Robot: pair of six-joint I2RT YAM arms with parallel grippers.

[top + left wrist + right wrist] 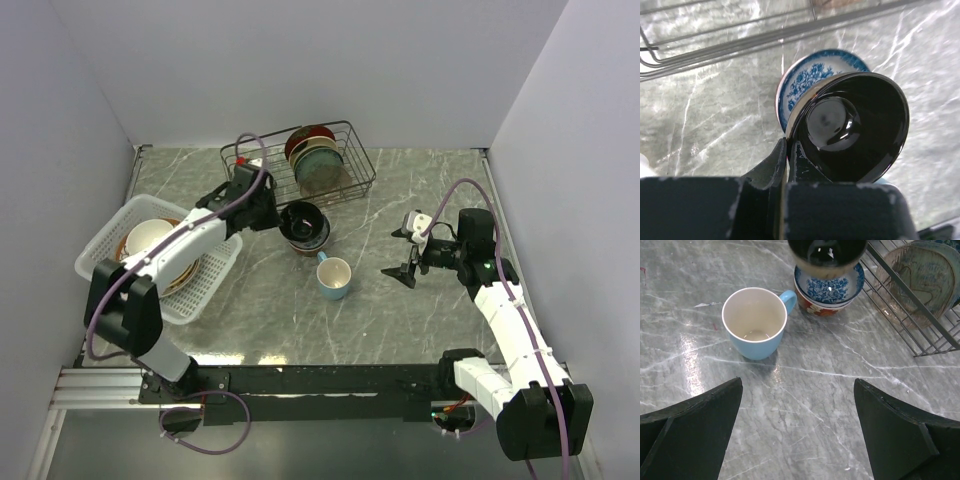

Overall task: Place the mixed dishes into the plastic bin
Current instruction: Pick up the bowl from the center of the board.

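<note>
Your left gripper (787, 152) is clamped on the rim of the black-glazed bowl (850, 130), one finger inside the lip and one outside. The bowl hangs tilted, its glossy inside facing the wrist camera. It sits over the blue-patterned bowl (802, 82), near the middle of the counter (300, 330) and just in front of the wire rack (345, 175). You cannot tell from these views whether the two bowls are touching.

From your right wrist you see that the blue-patterned bowl is nested in a red-patterned bowl (820, 307), which stands on the counter. The black-glazed bowl shows a tan underside there. The light blue mug (756, 322) stands upright just beside that stack, on the side toward the near edge. Its handle points at the bowls, and it touches neither them nor a gripper.

The plastic bin (207, 283) lies along the left edge of the counter, toward the near-left corner, under your left arm's forearm. A cream bowl (150, 238) rests inside it on a stack of plates (180, 272).

Your right gripper (797, 385) is spread wide and holds nothing. It hovers over bare counter toward the right edge, well apart from the mug and aimed at it.

The wire rack stands at the far edge, near the middle. It holds several upright plates (315, 155) leaning together.
</note>
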